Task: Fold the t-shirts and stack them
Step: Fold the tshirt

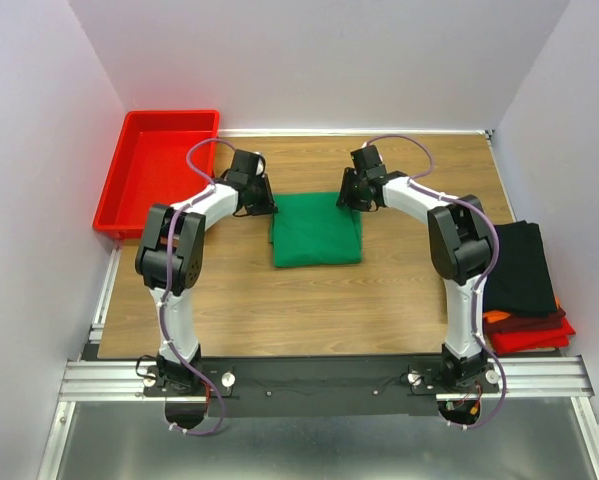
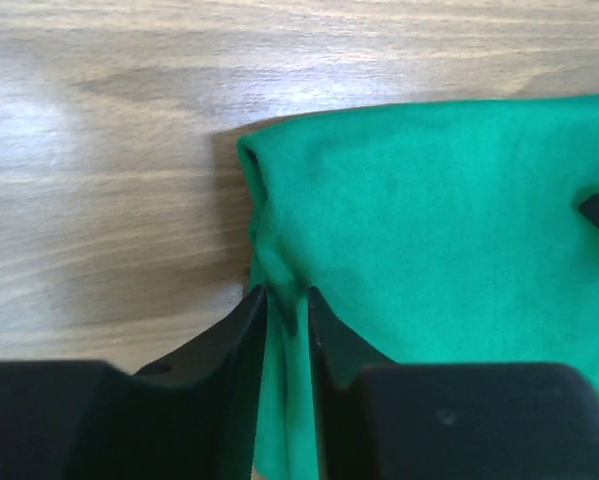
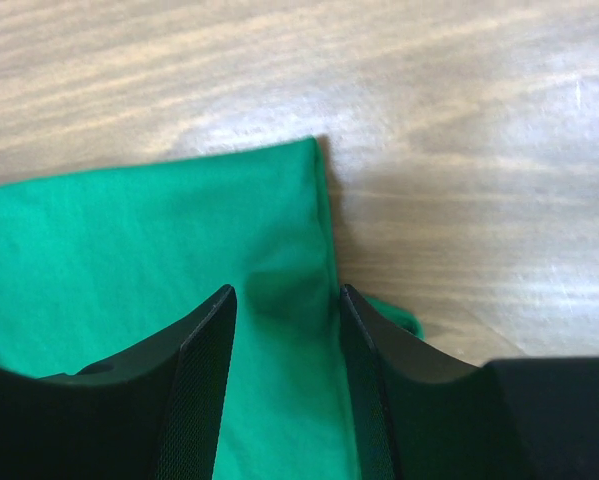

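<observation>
The green t-shirt (image 1: 317, 230) lies folded into a rectangle on the wooden table, mid-way between the arms. My left gripper (image 1: 263, 206) sits at its far left corner. In the left wrist view the left gripper (image 2: 286, 292) has its jaws a narrow gap apart, and a puckered ridge of the green t-shirt (image 2: 439, 220) stands between them. My right gripper (image 1: 351, 198) is at the far right corner. Seen from the right wrist, that gripper (image 3: 284, 290) is open, straddling the flat right edge of the green cloth (image 3: 129, 250). A black folded shirt (image 1: 519, 265) tops a stack over orange (image 1: 493, 318) and red (image 1: 529, 338) ones.
A red plastic tray (image 1: 169, 118) stands at the far left corner, partly off the wooden board. The shirt stack overhangs the board's right edge. White walls close in on three sides. Bare wood (image 1: 309, 310) lies between the green shirt and the arm bases.
</observation>
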### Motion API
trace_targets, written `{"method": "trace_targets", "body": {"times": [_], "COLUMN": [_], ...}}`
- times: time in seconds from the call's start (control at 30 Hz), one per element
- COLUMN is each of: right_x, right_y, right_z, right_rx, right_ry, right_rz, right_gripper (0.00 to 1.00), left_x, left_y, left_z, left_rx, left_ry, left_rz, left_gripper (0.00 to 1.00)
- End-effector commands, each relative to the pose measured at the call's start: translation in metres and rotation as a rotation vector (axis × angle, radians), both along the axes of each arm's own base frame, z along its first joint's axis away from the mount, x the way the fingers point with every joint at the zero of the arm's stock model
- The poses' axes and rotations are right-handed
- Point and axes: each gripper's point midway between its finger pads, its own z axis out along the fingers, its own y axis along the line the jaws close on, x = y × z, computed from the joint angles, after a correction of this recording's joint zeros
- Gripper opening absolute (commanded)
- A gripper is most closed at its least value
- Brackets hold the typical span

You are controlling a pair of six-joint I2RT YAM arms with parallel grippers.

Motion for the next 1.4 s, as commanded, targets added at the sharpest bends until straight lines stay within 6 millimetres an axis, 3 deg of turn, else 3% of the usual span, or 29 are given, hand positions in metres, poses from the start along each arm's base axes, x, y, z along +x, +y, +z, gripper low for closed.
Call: {"method": "trace_targets", "body": {"times": [0.0,0.23,0.57,0.67,0.8,0.87,0.9,0.93,1.03,1.27,1.37], "right_x": [0.018,0.027,0.027,0.026,0.026,0.026,0.025,0.025,0.023,0.017,0.013], "right_y": [0.007,0.012,0.014,0.016,0.016,0.016,0.017,0.017,0.017,0.009,0.007], "right_z": [-0.004,-0.008,-0.024,-0.026,-0.022,-0.018,-0.017,-0.016,-0.004,0.047,0.059], "right_rx": [-0.007,0.003,0.001,0.015,0.024,0.032,0.037,0.039,0.056,0.076,0.082], "right_ry": [-0.052,-0.064,-0.041,-0.037,-0.042,-0.045,-0.045,-0.046,-0.057,-0.138,-0.154], "right_rz": [0.007,0.016,0.022,0.022,0.012,0.008,0.004,0.0,-0.007,-0.035,-0.038], "right_gripper": [0.53,0.53,0.52,0.49,0.36,0.27,0.17,0.13,0.01,0.01,0.0], "left_x": [0.001,-0.006,-0.004,-0.007,-0.011,-0.012,-0.012,-0.013,-0.012,-0.011,-0.012], "left_y": [0.008,0.014,0.001,-0.007,-0.012,-0.013,-0.014,-0.015,-0.015,-0.017,-0.017], "left_z": [0.028,0.015,-0.015,-0.022,-0.023,-0.022,-0.02,-0.019,-0.009,0.021,0.029], "left_rx": [0.05,0.081,0.041,0.027,0.003,-0.006,-0.011,-0.015,-0.023,-0.042,-0.049], "left_ry": [-0.059,-0.024,0.029,0.042,0.049,0.05,0.049,0.047,0.029,-0.026,-0.036], "left_rz": [0.008,0.021,-0.021,-0.042,-0.051,-0.052,-0.054,-0.055,-0.054,-0.056,-0.06], "left_gripper": [0.43,0.45,0.44,0.41,0.32,0.22,0.18,0.1,0.0,0.0,0.0]}}
